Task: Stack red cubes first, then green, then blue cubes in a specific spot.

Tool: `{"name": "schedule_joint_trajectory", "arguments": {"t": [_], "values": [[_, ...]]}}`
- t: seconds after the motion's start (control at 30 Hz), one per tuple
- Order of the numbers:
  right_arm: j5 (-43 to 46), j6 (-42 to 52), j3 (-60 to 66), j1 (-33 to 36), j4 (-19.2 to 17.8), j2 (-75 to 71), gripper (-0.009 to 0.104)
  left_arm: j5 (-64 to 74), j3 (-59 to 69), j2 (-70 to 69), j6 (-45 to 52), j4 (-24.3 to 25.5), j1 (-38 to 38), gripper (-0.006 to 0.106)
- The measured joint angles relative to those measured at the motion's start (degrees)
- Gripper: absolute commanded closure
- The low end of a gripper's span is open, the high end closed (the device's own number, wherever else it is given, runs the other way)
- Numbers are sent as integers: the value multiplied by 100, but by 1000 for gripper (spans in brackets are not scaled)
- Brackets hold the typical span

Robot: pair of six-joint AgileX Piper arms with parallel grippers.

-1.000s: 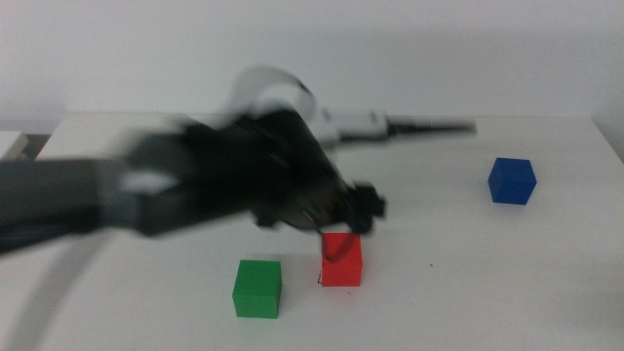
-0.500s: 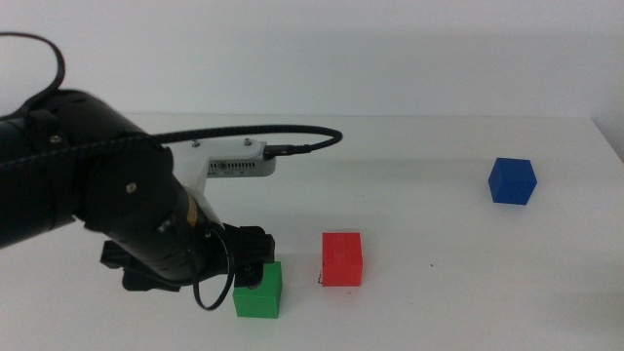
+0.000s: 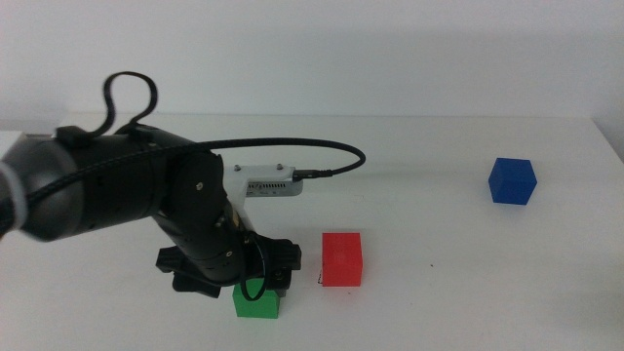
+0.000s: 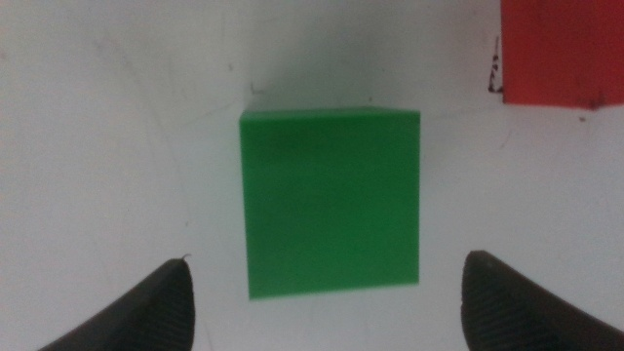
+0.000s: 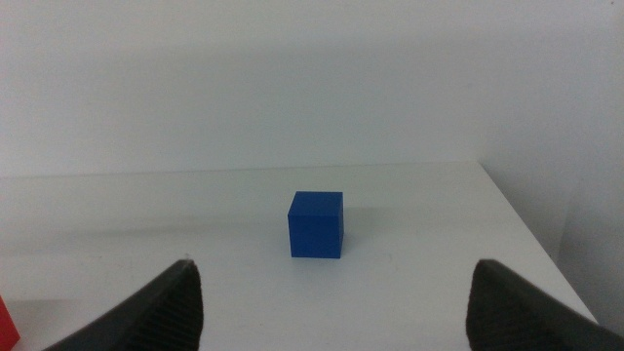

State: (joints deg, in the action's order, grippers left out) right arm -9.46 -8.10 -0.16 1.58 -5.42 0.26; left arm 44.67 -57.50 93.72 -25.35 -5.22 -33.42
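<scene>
My left gripper (image 3: 265, 284) hangs just above the green cube (image 3: 255, 301) near the table's front, its arm hiding the cube's upper part. In the left wrist view the left gripper (image 4: 327, 263) is open, one jaw on each side of the green cube (image 4: 331, 200), not touching it. The red cube (image 3: 342, 258) stands just right of it on the specific spot, whose black marks (image 4: 492, 73) show at the red cube's (image 4: 561, 49) edge. The blue cube (image 3: 512, 180) sits alone at the far right. My right gripper (image 5: 333, 268) is open, well short of the blue cube (image 5: 316, 223).
A tiny black dot (image 3: 430, 266) marks the white table right of the red cube. A black cable (image 3: 312, 151) loops from the left wrist camera over the table's middle. The table's right edge (image 5: 526, 229) runs close past the blue cube.
The left arm swung from above the red cube to the left and down over the green cube, then settled lower and closer on it. The cubes have not moved.
</scene>
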Motion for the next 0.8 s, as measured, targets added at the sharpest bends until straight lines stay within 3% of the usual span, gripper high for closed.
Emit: {"name": "schedule_joint_trajectory", "arguments": {"t": [0.4,0.53,0.63,0.8], "values": [[0,0,0,0,0,0,2,-429,-128,592,49,22,-18,7],[0,0,0,0,0,0,2,-504,-128,783,89,87,-18,15],[0,0,0,0,0,0,2,-560,-128,838,99,196,-18,35],[0,0,0,0,0,0,2,-513,-139,822,-90,349,-18,83]]}}
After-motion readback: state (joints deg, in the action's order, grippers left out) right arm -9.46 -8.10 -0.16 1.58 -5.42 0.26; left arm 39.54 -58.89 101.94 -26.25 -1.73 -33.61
